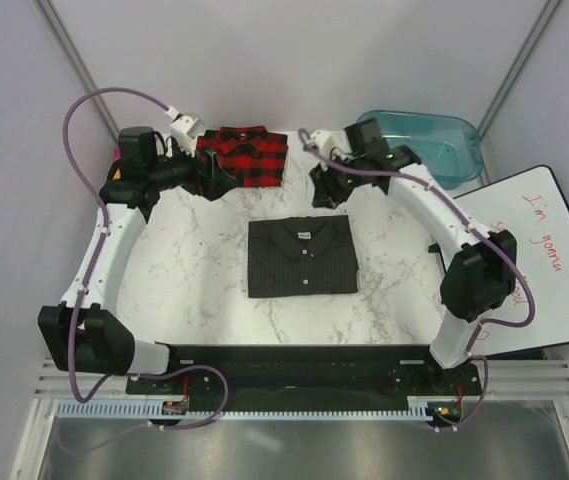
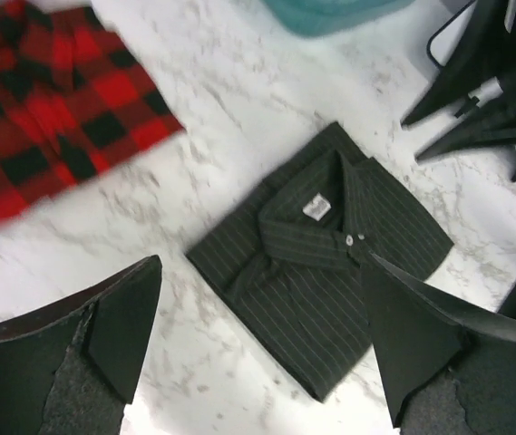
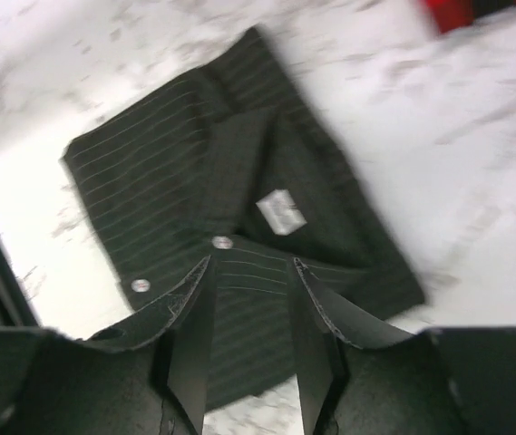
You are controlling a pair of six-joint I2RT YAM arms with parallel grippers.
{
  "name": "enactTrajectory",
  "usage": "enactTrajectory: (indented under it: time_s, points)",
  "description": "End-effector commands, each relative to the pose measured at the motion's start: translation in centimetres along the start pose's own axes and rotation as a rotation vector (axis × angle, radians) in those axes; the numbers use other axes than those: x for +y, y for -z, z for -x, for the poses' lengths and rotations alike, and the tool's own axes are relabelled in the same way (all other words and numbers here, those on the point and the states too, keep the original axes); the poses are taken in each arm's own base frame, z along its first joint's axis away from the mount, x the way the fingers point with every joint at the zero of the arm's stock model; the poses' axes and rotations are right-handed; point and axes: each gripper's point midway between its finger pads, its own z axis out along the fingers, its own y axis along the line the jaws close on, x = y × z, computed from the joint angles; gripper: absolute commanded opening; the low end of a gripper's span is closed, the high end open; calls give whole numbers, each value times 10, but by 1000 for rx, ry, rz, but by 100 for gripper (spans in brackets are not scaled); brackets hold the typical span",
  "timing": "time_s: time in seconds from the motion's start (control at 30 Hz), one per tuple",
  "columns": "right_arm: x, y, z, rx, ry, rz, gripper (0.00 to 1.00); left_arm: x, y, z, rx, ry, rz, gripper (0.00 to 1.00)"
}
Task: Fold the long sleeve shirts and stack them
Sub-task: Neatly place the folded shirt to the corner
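Observation:
The charcoal pinstriped shirt [image 1: 302, 256] lies folded, collar up, in the middle of the marble table [image 1: 194, 260]. It also shows in the left wrist view [image 2: 321, 263] and the right wrist view [image 3: 203, 181]. The red-and-black plaid shirt [image 1: 247, 156] lies folded at the back, also in the left wrist view [image 2: 49, 109]. My left gripper [image 1: 216, 180] hovers by the plaid shirt's near left edge, jaws wide apart and empty [image 2: 259, 263]. My right gripper [image 1: 329, 188] hovers behind the charcoal shirt's collar, jaws narrowly apart with nothing between them [image 3: 251, 263].
A teal plastic tub [image 1: 432, 143] stands at the back right. A whiteboard with red writing [image 1: 549, 250] lies along the right edge. The right arm's fingers [image 2: 484, 100] show in the left wrist view. Enclosure walls surround the table.

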Motion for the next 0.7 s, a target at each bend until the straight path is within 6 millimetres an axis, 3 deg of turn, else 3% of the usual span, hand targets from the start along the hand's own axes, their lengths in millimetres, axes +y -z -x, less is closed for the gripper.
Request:
enactTrajectory:
  time_s: [0.0,0.03,0.1,0.13,0.2,0.27,0.37,0.4,0.47,0.5,0.6,0.67]
  points:
    - [88,-57,-33,88,58,205,42,12,5,-72,94,517,21,96]
    - [95,-66,-32,76,81,211,42,9,5,-92,122,559,29,96]
    - [125,-88,-46,121,127,257,41,11,6,-110,144,625,82,96]
    - [132,-97,-49,132,142,262,40,10,6,-130,177,673,108,96]
    - [146,-113,-57,168,138,288,40,9,7,-149,206,726,129,95]
    - [144,-121,-56,162,124,278,40,3,6,-171,248,748,107,90]
    - [117,-125,-48,170,93,208,42,-1,4,-184,288,685,47,88]
    - [94,-124,-39,151,63,170,44,-3,4,-182,283,623,-1,87]
    - [67,-123,-36,150,0,116,44,0,0,-183,293,579,-25,82]
    - [41,-124,-32,136,-43,74,45,3,-2,-185,299,556,-23,81]
    - [1,-135,-31,136,-109,15,52,11,-10,-183,310,550,-38,78]
    - [-12,-142,-34,141,-105,9,56,12,-13,-177,308,554,-62,78]
